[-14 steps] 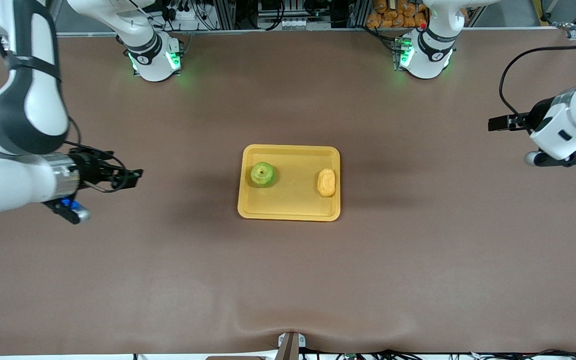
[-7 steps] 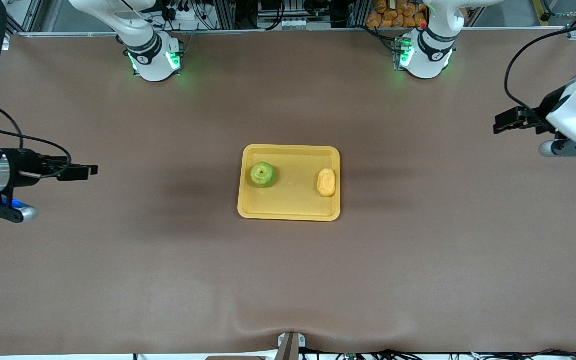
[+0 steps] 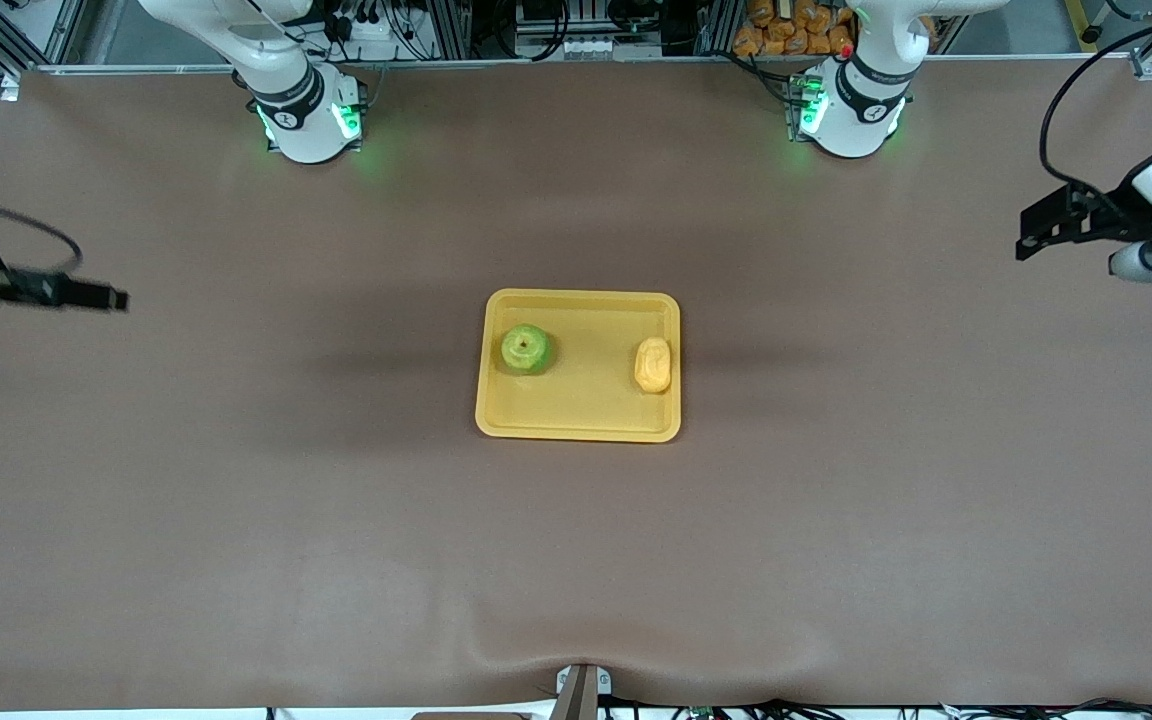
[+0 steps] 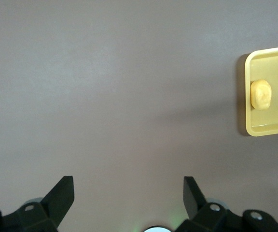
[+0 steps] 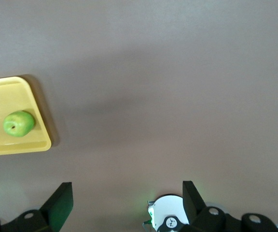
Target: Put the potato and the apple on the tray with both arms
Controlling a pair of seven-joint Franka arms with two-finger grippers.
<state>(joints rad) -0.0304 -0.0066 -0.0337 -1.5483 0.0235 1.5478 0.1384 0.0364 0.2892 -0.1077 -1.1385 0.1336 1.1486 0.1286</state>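
The yellow-orange tray (image 3: 591,400) lies in the middle of the table. The green apple (image 3: 525,348) sits on it toward the right arm's end, and the lumpy yellow potato (image 3: 652,365) sits on it toward the left arm's end. My right gripper (image 3: 106,297) is open and empty, up over bare table near the right arm's end. My left gripper (image 3: 1026,235) is open and empty, over bare table near the left arm's end. The left wrist view shows the potato (image 4: 261,94) on the tray (image 4: 269,129). The right wrist view shows the apple (image 5: 19,123) on the tray (image 5: 4,94).
The brown table cover (image 3: 576,560) spreads wide around the tray. The two green-lit arm bases (image 3: 308,118) (image 3: 848,112) stand along the table edge farthest from the front camera. Racks and cables line that edge.
Both grippers have drawn away from the tray toward their own ends of the table. The right arm has mostly left the front view. The apple and potato have not moved.
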